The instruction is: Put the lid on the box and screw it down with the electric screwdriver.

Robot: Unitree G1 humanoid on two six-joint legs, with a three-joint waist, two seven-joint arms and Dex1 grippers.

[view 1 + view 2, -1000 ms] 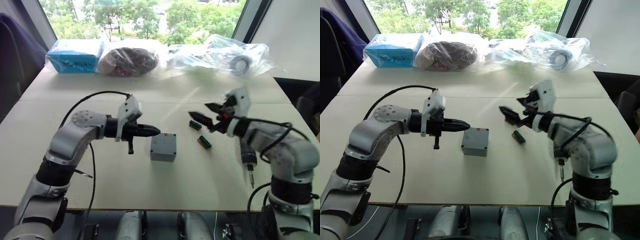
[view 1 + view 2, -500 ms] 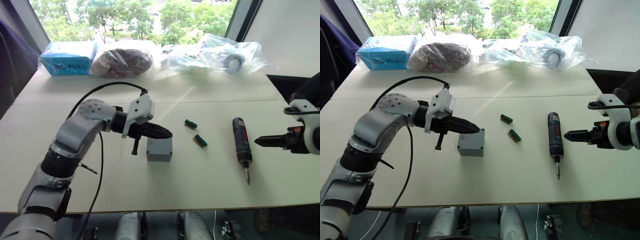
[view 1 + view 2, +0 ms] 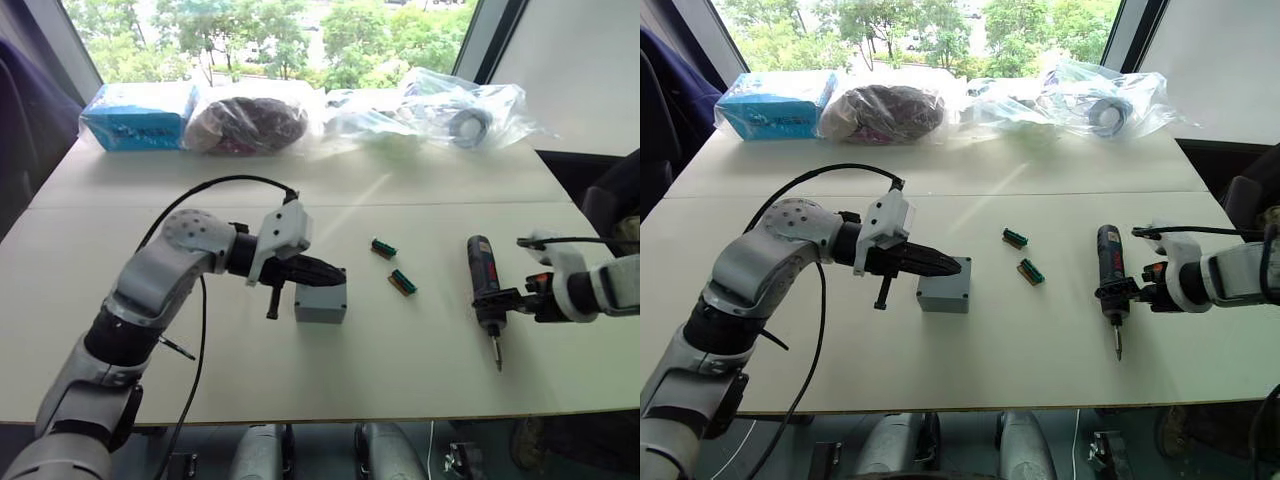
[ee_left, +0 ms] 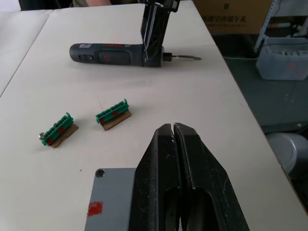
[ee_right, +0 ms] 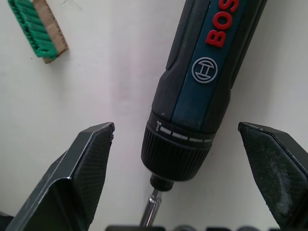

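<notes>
- Grey box (image 3: 321, 302) sitting closed on the white table (image 3: 420, 350), lid (image 4: 111, 199) already on top, a screw head at one lid corner and a red mark showing in the left wrist view.
- Left gripper (image 3: 338, 272) lying over the top of the box, fingers (image 4: 185, 168) pressed together with nothing between them, tips reaching to the box's far-right edge.
- Two green connector blocks (image 3: 404, 282) to the right of the box, near it but apart, one nearer the window than the other.
- Electric screwdriver (image 3: 485, 295) lying flat further right of the box, beyond the connector blocks, bit (image 3: 496, 353) pointing toward the table's near edge.
- Right gripper (image 3: 497, 301) at the screwdriver's lower collar, fingers (image 5: 84, 168) spread wide on either side of the body, gaps visible on both sides in the right wrist view, so not clamped.
- Screwdriver resting on the table, not lifted.
- Far behind the box, along the window edge of the table: a blue carton (image 3: 137, 114) at the left, a dark bundle in a plastic bag (image 3: 248, 122) beside it, clear plastic bags (image 3: 440, 105) to the right.
</notes>
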